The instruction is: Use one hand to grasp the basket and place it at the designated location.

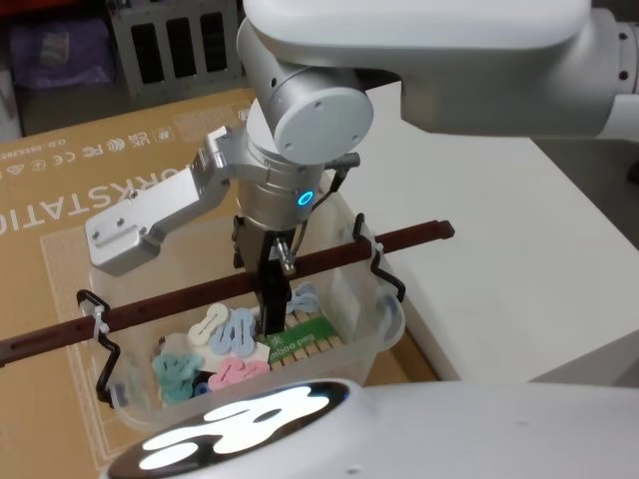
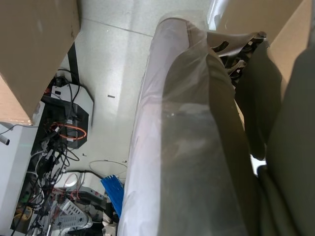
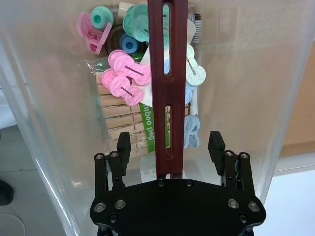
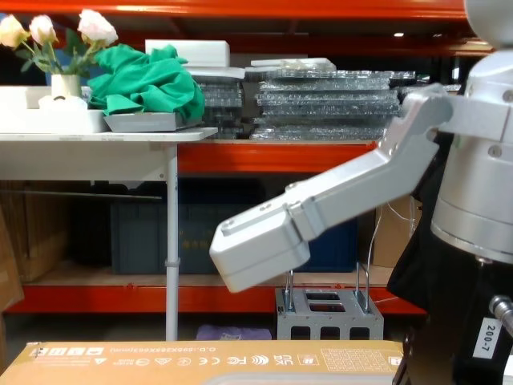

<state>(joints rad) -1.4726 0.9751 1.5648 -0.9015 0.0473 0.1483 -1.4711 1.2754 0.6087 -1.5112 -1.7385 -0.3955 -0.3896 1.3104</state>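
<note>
Right wrist view: right gripper (image 3: 170,141), jaws open, straddling the reddish-brown handle (image 3: 166,59) of the basket (image 3: 39,128), both fingers clear of it. Contents: pastel clips (image 3: 125,78), wooden pegs (image 3: 115,110). Basket rests on cardboard (image 1: 60,200).

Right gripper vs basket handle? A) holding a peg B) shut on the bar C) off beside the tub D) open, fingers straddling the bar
D: the right gripper stands open, with the bar handle running between its fingers and a gap on each side.
</note>
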